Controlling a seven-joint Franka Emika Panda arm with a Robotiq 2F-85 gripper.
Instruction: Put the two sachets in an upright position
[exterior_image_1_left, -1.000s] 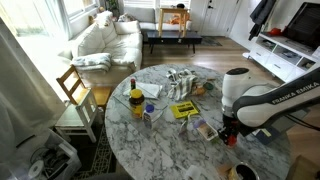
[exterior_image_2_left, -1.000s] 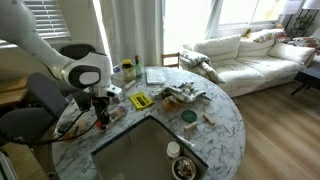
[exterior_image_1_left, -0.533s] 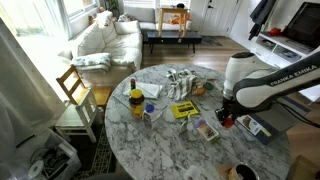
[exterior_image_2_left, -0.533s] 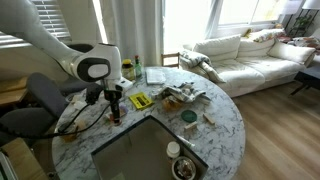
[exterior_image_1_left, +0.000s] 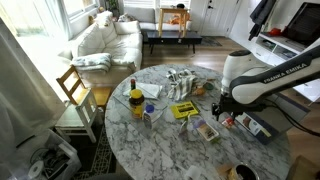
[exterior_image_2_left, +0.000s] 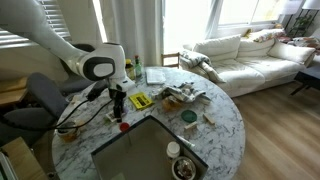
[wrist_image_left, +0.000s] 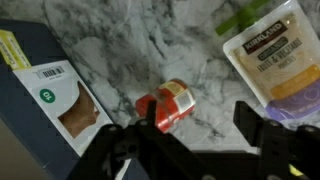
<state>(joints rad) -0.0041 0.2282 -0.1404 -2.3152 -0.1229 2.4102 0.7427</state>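
In the wrist view a small red and beige jar (wrist_image_left: 165, 103) rests on the marble table (wrist_image_left: 150, 45). My gripper (wrist_image_left: 200, 115) hangs above it, open. The jar sits by the left finger (wrist_image_left: 148, 125) and nothing is between the jaws. I cannot tell whether it stands upright. In an exterior view the gripper (exterior_image_1_left: 222, 110) hovers just above the same jar (exterior_image_1_left: 228, 122). A Kirkland pouch sits a little to its left. In an exterior view the gripper (exterior_image_2_left: 118, 103) is near the table's box-side edge.
A flat yellow pack (exterior_image_1_left: 183, 110) and a crumpled striped cloth lie toward the table's middle. A dark box (wrist_image_left: 45, 95) and a Kirkland pouch (wrist_image_left: 275, 55) flank the jar. A yellow bottle (exterior_image_1_left: 136, 100) stands farther off. The box rests on the table.
The gripper carried the red jar a short way toward the table's middle, set it down, opened its jaws and rose slightly off it.
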